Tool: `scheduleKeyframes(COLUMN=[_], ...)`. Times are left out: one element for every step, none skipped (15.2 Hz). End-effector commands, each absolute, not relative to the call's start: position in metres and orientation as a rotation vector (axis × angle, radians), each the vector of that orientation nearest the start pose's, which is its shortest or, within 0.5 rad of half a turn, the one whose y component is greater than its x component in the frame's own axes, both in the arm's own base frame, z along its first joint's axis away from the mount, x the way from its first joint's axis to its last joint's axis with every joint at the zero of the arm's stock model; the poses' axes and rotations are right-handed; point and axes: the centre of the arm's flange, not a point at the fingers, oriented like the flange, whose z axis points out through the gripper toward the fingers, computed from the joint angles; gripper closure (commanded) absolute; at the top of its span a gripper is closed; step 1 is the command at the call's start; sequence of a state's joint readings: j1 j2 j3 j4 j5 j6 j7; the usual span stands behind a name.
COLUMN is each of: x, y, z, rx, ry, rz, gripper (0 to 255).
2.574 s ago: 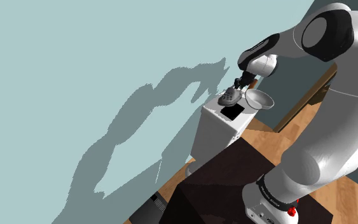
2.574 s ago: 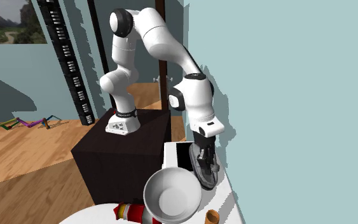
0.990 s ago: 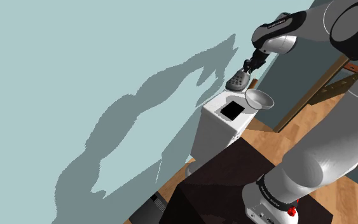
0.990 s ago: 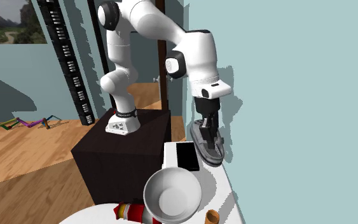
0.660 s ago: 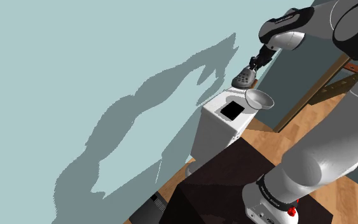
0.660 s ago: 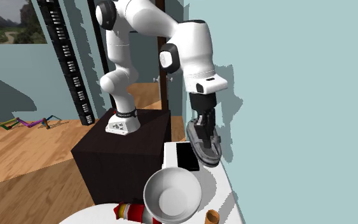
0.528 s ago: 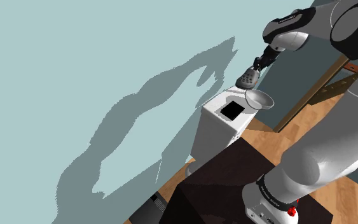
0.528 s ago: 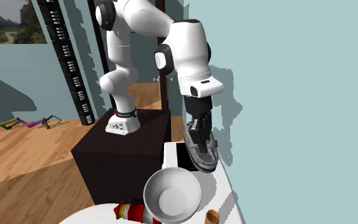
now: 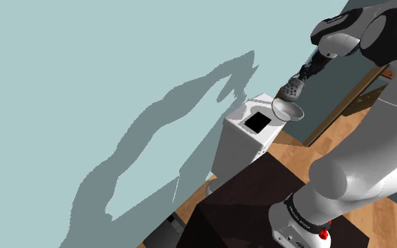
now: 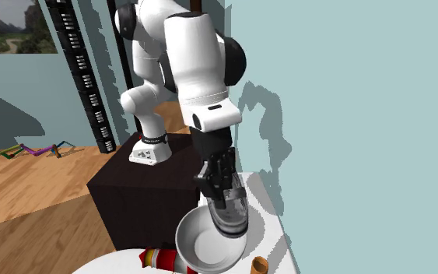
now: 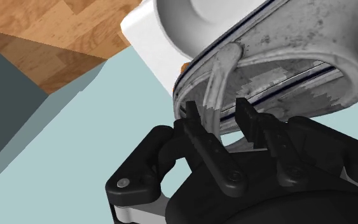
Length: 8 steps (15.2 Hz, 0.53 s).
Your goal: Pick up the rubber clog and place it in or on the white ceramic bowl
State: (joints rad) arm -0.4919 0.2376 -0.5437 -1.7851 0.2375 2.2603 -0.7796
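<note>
**A:** One claw to log first. Its state?

**B:** Black two-finger gripper [image 10: 219,185], its fingers [image 11: 199,130] clamped on the grey clog [image 10: 229,212]. The wrist view shows them gripping the heel end, with the strap between them.

**A:** Position of the clog?

**B:** It is held in the air, toe hanging downward, directly over the white bowl [image 10: 201,241]. In the shoulder view it sits just above the bowl's rim. I cannot tell whether the two are touching.

**A:** Condition?

**B:** The clog is scuffed and mottled, with perforations on the upper. The bowl is upright and round.

**A:** What does the bowl stand on?

**B:** A white cabinet [image 9: 242,148] set against the pale blue-green wall [image 9: 84,70]. The bowl is at the far end of the cabinet top, and a flat black rectangle [image 9: 257,122] lies on the same top, nearer the stand.

**A:** And outward from there?

**B:** In the second exterior view:
- The dark stand [image 10: 143,191] with the white arm [image 10: 190,54] mounted on it.
- A red striped object [image 10: 159,258] below the bowl.
- A small brown cylinder [image 10: 260,267] beside the bowl.
- A tall black rack [image 10: 81,70] by the rear wall.
- A wooden floor [image 10: 30,194] with a multicoloured item [image 10: 34,149] lying on it.
- A landscape picture [image 10: 3,27] on the rear wall.
</note>
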Motion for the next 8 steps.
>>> scheduleKeyframes(x=[0.338,0.330,0.323,0.323,0.323,0.323,0.323,0.323], y=[-0.558,-0.568,-0.578,-0.578,-0.578,-0.578,-0.578,-0.578], z=[0.470,0.472,0.473,0.468,0.463,0.458,0.452,0.447], rx=[-3.234,-3.234,-3.234,-3.234,-3.234,-3.234,-3.234,-3.234], ry=[0.573,0.573,0.573,0.573,0.573,0.573,0.573,0.573], rz=[-0.391,-0.391,-0.391,-0.391,-0.391,-0.391,-0.391,-0.391], gripper=[255,255,255,255,255,255,255,255])
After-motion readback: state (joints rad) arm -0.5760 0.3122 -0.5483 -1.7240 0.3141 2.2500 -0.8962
